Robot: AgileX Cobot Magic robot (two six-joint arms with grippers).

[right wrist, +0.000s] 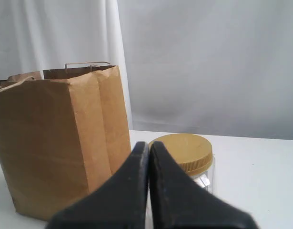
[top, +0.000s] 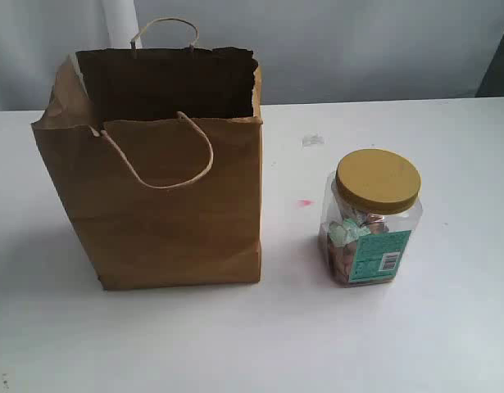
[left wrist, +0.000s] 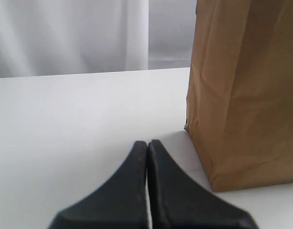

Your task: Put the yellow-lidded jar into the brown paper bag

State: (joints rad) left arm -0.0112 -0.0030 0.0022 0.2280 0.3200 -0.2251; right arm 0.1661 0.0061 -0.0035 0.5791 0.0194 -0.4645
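The left fingers, black and tapered, are pressed together with nothing between them, low over the white tabletop near a bottom corner of the brown paper bag. The right fingers are likewise closed tip to tip and empty, with the yellow-lidded jar just beyond them.

In the exterior view the jar stands upright on the tabletop to the right of the bag and apart from it, its lid on and its teal label facing the camera. The bag stands upright with its ragged mouth open, the front handle drooping down its face. A small pink mark lies between bag and jar. A pale curtain hangs behind.
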